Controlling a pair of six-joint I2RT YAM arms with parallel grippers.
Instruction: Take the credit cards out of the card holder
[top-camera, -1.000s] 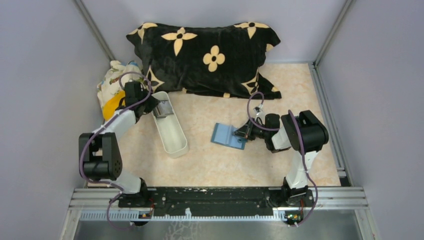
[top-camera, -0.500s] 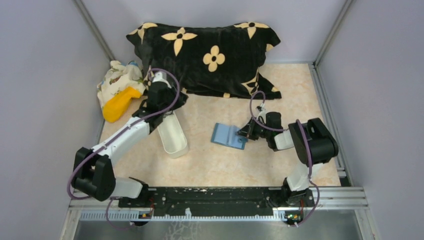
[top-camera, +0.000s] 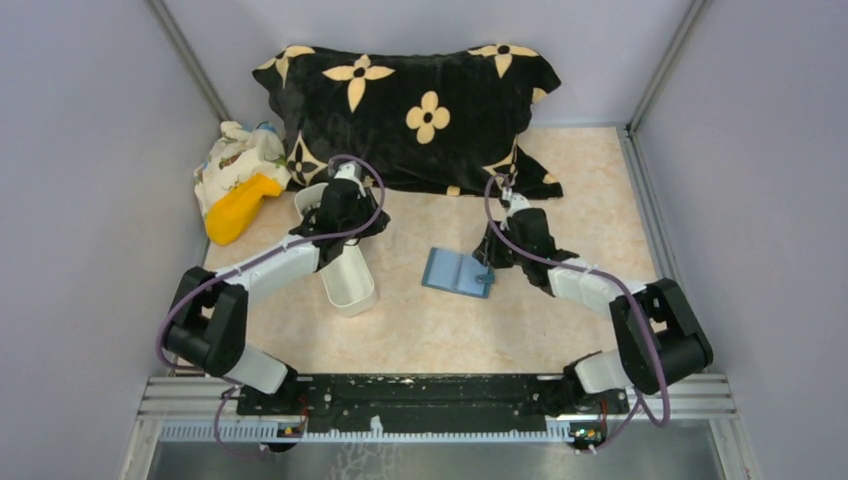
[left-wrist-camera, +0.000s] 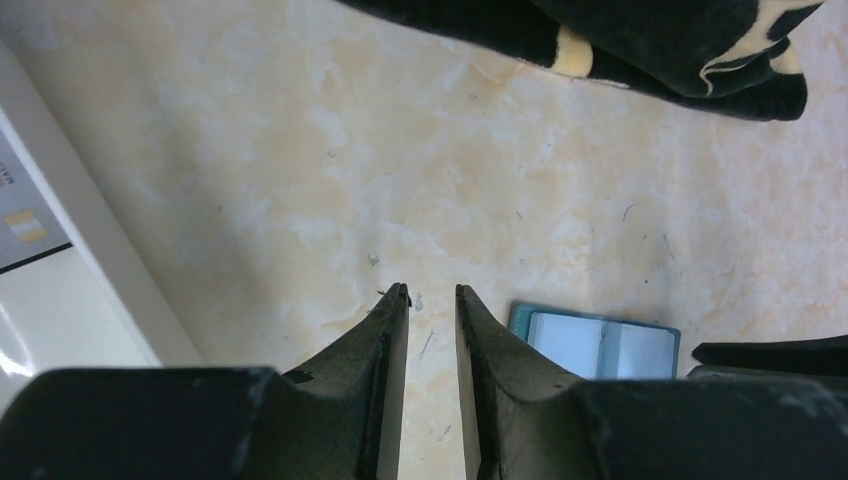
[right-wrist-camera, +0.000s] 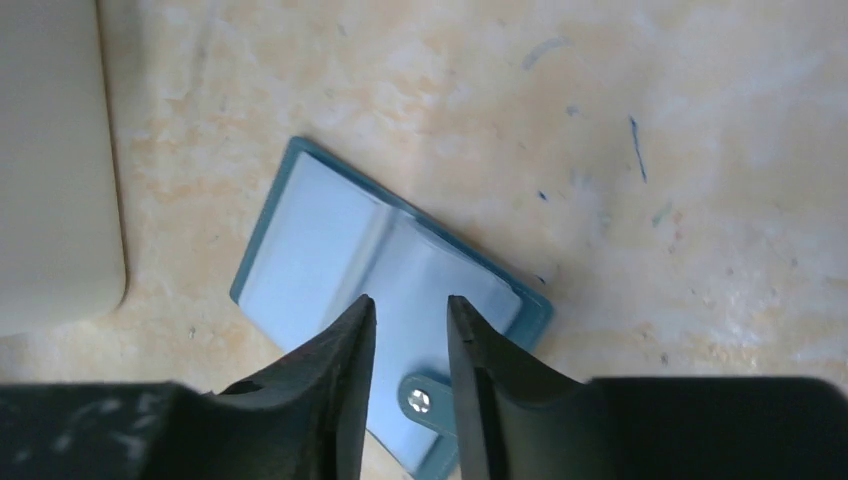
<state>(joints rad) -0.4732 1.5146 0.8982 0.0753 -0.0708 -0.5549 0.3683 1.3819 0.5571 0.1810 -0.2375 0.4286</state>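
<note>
The blue card holder (top-camera: 458, 273) lies open and flat on the table, its pale inner pockets (right-wrist-camera: 330, 250) facing up and its snap tab (right-wrist-camera: 420, 400) at the near right edge. I cannot tell whether cards sit in the pockets. My right gripper (right-wrist-camera: 411, 300) hovers open just above the holder's right half, with nothing between its fingers. My left gripper (left-wrist-camera: 432, 292) stands narrowly open over bare table, left of the holder (left-wrist-camera: 603, 343), and holds nothing. A grey credit card (left-wrist-camera: 22, 215) with a yellow chip lies inside the white tray (left-wrist-camera: 90, 260).
The long white tray (top-camera: 345, 275) lies left of the holder, partly under my left arm. A black pillow (top-camera: 420, 110) with tan flowers fills the back. A patterned cloth (top-camera: 235, 155) and a yellow object (top-camera: 238, 208) sit at the back left. Grey walls close in on both sides.
My right gripper has opened off the holder's right edge, and its wrist has shifted toward the back. My left arm has swung right, from the tray's far end toward the middle.
</note>
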